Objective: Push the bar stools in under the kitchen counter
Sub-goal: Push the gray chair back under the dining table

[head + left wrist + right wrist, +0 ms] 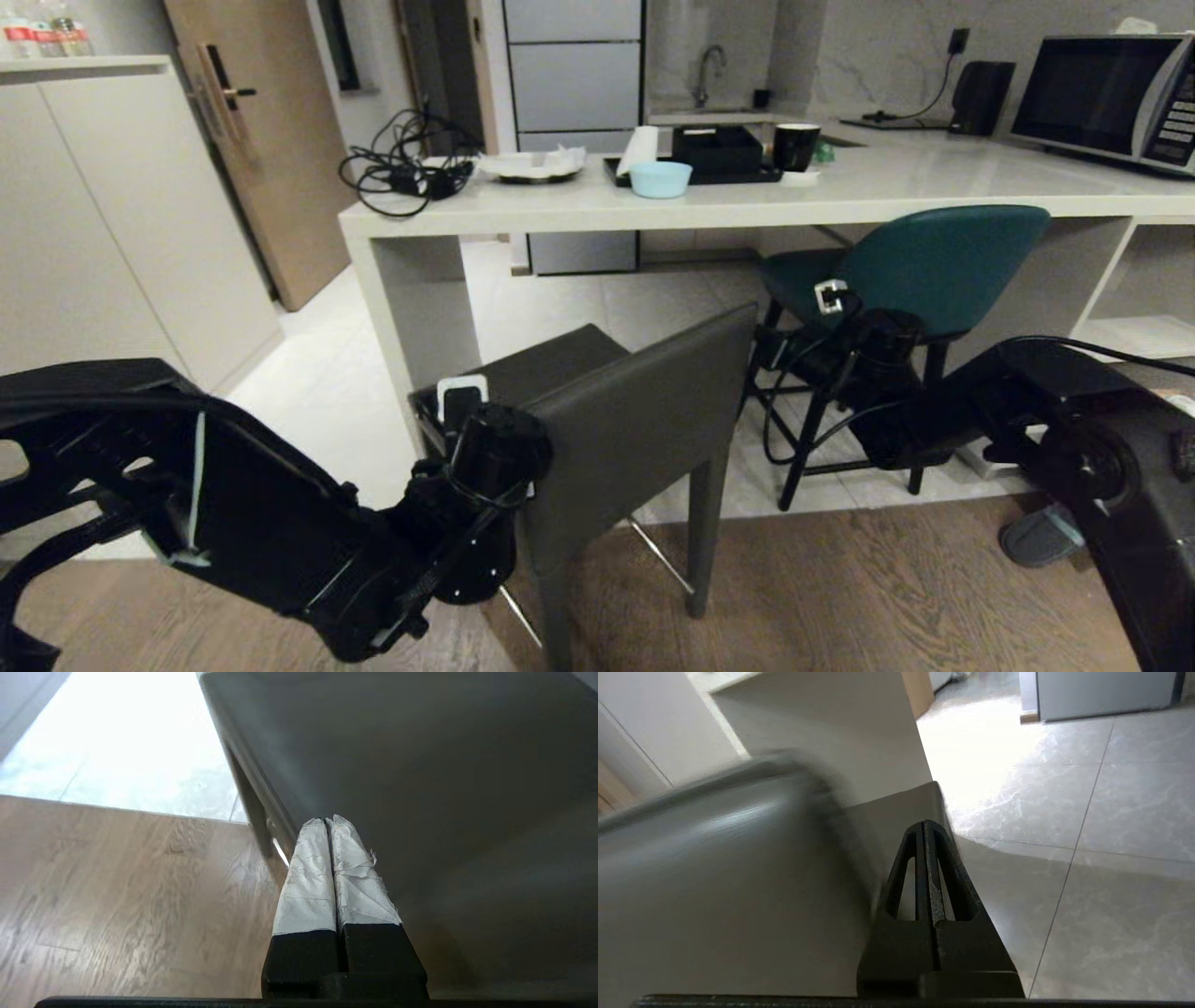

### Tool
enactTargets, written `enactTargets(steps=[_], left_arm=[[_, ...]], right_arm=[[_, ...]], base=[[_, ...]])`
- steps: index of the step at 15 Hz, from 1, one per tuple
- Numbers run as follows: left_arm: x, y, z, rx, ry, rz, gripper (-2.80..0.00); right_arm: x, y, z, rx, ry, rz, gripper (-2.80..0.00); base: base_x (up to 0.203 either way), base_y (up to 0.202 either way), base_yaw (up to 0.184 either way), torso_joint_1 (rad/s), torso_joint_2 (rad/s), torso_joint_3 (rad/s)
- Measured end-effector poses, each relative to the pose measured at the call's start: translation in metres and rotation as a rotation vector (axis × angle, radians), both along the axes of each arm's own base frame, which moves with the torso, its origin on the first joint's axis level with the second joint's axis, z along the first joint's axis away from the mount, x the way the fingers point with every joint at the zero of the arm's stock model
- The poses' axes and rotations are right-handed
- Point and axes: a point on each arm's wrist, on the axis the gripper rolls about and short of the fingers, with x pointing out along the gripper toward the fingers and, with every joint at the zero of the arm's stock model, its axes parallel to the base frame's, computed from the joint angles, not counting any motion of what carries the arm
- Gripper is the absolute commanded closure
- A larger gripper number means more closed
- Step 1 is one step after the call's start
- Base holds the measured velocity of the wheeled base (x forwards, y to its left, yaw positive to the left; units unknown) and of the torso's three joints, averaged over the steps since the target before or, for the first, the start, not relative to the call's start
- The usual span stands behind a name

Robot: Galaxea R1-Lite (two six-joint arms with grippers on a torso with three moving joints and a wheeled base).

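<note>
The dark grey square-backed bar stool (644,411) stands on the edge of the wood floor, just outside the left end of the kitchen counter (840,191). The teal bar stool (943,257) sits to its right, its seat partly under the slab. My left arm (280,523) reaches up to the grey stool's left rear edge. The left gripper (329,820) is shut, its white-taped tips at the stool's back panel (444,788); contact is unclear. My right arm (896,373) hangs before the teal stool. The right gripper (926,823) is shut and empty beside the blurred grey stool (714,858).
On the counter lie a cable tangle (406,168), a plate (532,166), a blue bowl (661,178), a black tray (714,154), a black mug (795,147) and a microwave (1106,98). A white cabinet (112,224) stands at the left. A grey slipper (1041,537) lies on the floor.
</note>
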Motion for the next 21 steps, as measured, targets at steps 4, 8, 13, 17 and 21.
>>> enactTargets(steps=[4, 8, 13, 17, 21], left_arm=[[0.034, 0.003, 0.002, 0.023, -0.028, 0.031, 0.00], [0.075, 0.006, -0.006, 0.037, -0.046, 0.027, 0.00], [0.101, 0.026, -0.014, 0.058, -0.039, 0.074, 0.00], [0.094, 0.034, -0.013, 0.064, -0.030, 0.097, 0.00], [0.073, 0.045, -0.003, 0.055, -0.040, 0.107, 0.00]], right_arm=[[-0.030, 0.004, 0.012, 0.000, -0.030, 0.046, 0.00], [-0.046, 0.003, 0.025, -0.005, -0.059, 0.090, 0.00], [-0.055, 0.002, 0.027, -0.002, -0.066, 0.078, 0.00], [-0.057, -0.007, 0.024, 0.000, -0.062, 0.054, 0.00], [-0.046, -0.030, 0.025, 0.042, -0.049, -0.004, 0.00]], base=[[0.000, 0.000, 0.000, 0.000, 0.00, 0.000], [0.000, 0.000, 0.000, 0.000, 0.00, 0.000], [0.000, 0.000, 0.000, 0.000, 0.00, 0.000], [0.000, 0.000, 0.000, 0.000, 0.00, 0.000], [0.000, 0.000, 0.000, 0.000, 0.00, 0.000]])
